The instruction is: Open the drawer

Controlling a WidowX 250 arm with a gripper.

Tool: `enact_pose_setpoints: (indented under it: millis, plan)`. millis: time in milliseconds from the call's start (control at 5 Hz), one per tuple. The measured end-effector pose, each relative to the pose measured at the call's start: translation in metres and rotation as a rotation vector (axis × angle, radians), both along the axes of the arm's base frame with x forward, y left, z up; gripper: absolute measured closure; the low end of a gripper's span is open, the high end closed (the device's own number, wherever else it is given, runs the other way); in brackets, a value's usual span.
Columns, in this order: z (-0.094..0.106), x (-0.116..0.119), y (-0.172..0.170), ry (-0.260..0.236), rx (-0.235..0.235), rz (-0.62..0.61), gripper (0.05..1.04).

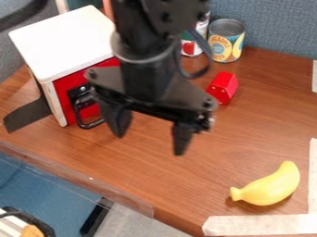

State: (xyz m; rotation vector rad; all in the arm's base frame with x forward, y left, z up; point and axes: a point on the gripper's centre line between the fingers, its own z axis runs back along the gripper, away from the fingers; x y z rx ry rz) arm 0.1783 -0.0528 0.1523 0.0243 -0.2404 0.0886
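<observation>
- My arm (164,11) is matte black all over, thick and blocky up top, with round dark screws (165,17) set into it.
- Below that I see a rounded greyish collar (145,58).
- A slim dark cable (206,51) loops out along one side.
- My gripper (149,143) is black too: a broad, flared plate (192,97) with bolts near its ends, and two stubby, tapering fingers (181,139).

1. Box (65,39) on the worktop (248,134), at the view's left; drawer (64,88) in it, handle (78,114) on the drawer's front.
2. Can (226,40) at the worktop's far side, right of the box; other can (193,47) just left of it.
3. Block (223,87) before the cans.
4. Banana (270,188) at near right.
5. Tape (260,225) before and right of the banana.
</observation>
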Motion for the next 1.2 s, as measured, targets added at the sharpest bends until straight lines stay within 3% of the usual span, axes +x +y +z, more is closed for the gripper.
enact_pose_setpoints:
  millis: [200,400,600,1000,1200]
  plan:
    - [-0.01,0.007,0.019,0.023,0.014,-0.061,0.082]
    - [-0.026,0.017,0.037,0.046,0.097,-0.158,0.082]
    - [-0.036,0.028,0.051,0.058,0.148,-0.213,0.083]
    - [-0.055,0.044,0.085,0.094,0.195,-0.283,0.083]
    - [-0.063,0.053,0.104,0.07,0.209,-0.259,0.082]
